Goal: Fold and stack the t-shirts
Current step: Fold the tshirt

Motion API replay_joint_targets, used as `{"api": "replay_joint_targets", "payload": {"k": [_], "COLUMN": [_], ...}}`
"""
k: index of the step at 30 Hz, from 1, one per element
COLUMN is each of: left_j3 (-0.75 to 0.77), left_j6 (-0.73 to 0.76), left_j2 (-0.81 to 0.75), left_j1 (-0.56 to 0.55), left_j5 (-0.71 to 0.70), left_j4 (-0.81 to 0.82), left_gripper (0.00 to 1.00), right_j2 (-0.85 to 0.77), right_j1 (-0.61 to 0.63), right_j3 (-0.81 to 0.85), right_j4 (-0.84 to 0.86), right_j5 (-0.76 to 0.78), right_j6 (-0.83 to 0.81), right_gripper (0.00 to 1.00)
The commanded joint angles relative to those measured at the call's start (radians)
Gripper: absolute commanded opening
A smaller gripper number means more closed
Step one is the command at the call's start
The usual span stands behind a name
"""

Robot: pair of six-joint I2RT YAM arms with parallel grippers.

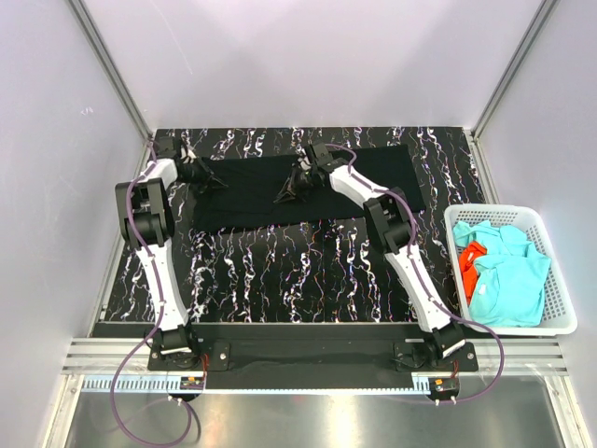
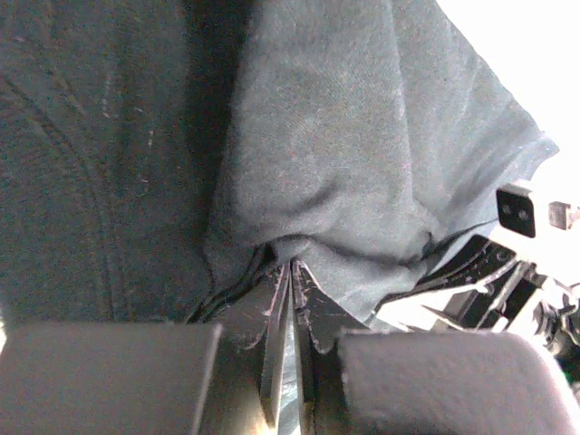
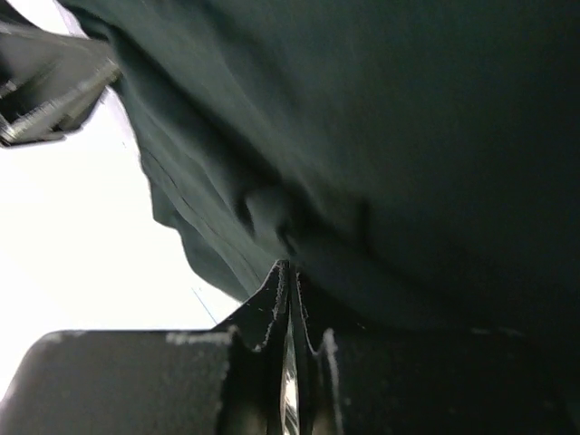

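A large black t-shirt [image 1: 373, 177] lies spread across the far part of the dark marbled table [image 1: 308, 271]. My left gripper [image 1: 211, 184] is shut on its left edge, and the pinched cloth [image 2: 362, 145] hangs from the jaws in the left wrist view. My right gripper [image 1: 284, 195] is shut on the shirt near its middle, lifting a small peak of cloth [image 3: 381, 136]. Turquoise t-shirts [image 1: 508, 280] and an orange-red one [image 1: 469, 259] lie in the basket at the right.
A white lattice basket [image 1: 560, 280] stands at the table's right edge. Lavender walls enclose the table at the back and sides. The arm bases sit on a rail at the near edge.
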Motion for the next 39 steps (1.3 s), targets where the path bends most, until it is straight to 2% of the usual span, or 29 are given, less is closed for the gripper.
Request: {"api": "replay_joint_targets", "payload": {"k": [1, 3, 4, 5, 6, 7, 9, 10, 12, 13, 14, 15, 16, 17, 19, 21, 23, 27, 29, 32, 35, 37, 39], "left_j3": [0.040, 0.029, 0.021, -0.006, -0.019, -0.031, -0.077, -0.094, -0.147, -0.167, -0.202, -0.223, -0.250, -0.256, -0.264, -0.276, -0.281, -0.250, -0.164, -0.062, 0.010, 0.050, 0.168], "left_j6": [0.062, 0.088, 0.096, 0.110, 0.119, 0.129, 0.145, 0.149, 0.154, 0.151, 0.133, 0.119, 0.101, 0.096, 0.085, 0.047, 0.015, 0.002, 0.051, 0.112, 0.172, 0.191, 0.212], "left_j2": [-0.007, -0.055, -0.113, -0.153, -0.185, -0.249, -0.299, -0.322, -0.371, -0.380, -0.396, -0.403, -0.406, -0.406, -0.397, -0.384, -0.365, -0.270, -0.192, -0.134, -0.104, -0.071, 0.024], "left_j1": [0.013, 0.008, 0.003, -0.001, -0.004, -0.012, -0.036, -0.061, -0.085, -0.096, -0.116, -0.127, -0.153, -0.168, -0.199, -0.231, -0.253, -0.254, -0.254, -0.251, -0.251, -0.244, -0.236], "left_j5": [-0.118, -0.147, -0.181, -0.196, -0.208, -0.236, -0.250, -0.259, -0.279, -0.285, -0.296, -0.305, -0.328, -0.345, -0.382, -0.441, -0.486, -0.483, -0.511, -0.521, -0.529, -0.490, -0.399], "left_j4": [-0.046, -0.047, -0.047, -0.047, -0.047, -0.049, -0.052, -0.052, -0.057, -0.057, -0.060, -0.058, -0.057, -0.055, -0.053, -0.053, -0.053, -0.063, -0.133, -0.170, -0.204, -0.227, -0.289], "left_gripper": [0.12, 0.16, 0.23, 0.25, 0.27, 0.33, 0.37, 0.38, 0.43, 0.43, 0.43, 0.45, 0.48, 0.48, 0.50, 0.54, 0.54, 0.54, 0.54, 0.54, 0.54, 0.55, 0.55], "right_j2": [-0.135, -0.201, -0.224, -0.244, -0.285, -0.307, -0.351, -0.358, -0.367, -0.370, -0.370, -0.363, -0.347, -0.347, -0.307, -0.252, -0.232, -0.182, -0.162, -0.157, -0.227, -0.325, -0.412], "right_j1": [-0.011, -0.011, -0.011, -0.011, -0.012, -0.012, -0.020, -0.029, -0.076, -0.093, -0.128, -0.144, -0.164, -0.164, -0.184, -0.204, -0.224, -0.271, -0.271, -0.267, -0.235, -0.212, -0.176], "right_j3": [-0.070, -0.083, -0.084, -0.083, -0.089, -0.096, -0.124, -0.124, -0.115, -0.107, -0.094, -0.045, 0.007, 0.008, 0.093, 0.165, 0.164, 0.123, 0.111, 0.043, -0.113, -0.291, -0.447], "right_j4": [-0.063, -0.107, -0.153, -0.173, -0.196, -0.216, -0.270, -0.319, -0.373, -0.402, -0.464, -0.503, -0.566, -0.589, -0.644, -0.736, -0.758, -0.744, -0.733, -0.718, -0.692, -0.642, -0.622], "right_j5": [0.048, 0.070, 0.085, 0.114, 0.131, 0.151, 0.209, 0.222, 0.251, 0.272, 0.304, 0.333, 0.399, 0.427, 0.504, 0.636, 0.705, 0.745, 0.733, 0.733, 0.754, 0.759, 0.743], "right_j6": [-0.072, -0.108, -0.125, -0.140, -0.176, -0.194, -0.251, -0.269, -0.323, -0.354, -0.389, -0.464, -0.546, -0.547, -0.669, -0.748, -0.771, -0.754, -0.742, -0.701, -0.621, -0.564, -0.502], "right_gripper": [0.07, 0.11, 0.14, 0.16, 0.23, 0.27, 0.41, 0.54, 0.62, 0.73, 0.77, 0.85, 0.99, 1.00, 1.00, 1.00, 1.00, 1.00, 1.00, 1.00, 1.00, 1.00, 1.00]}}
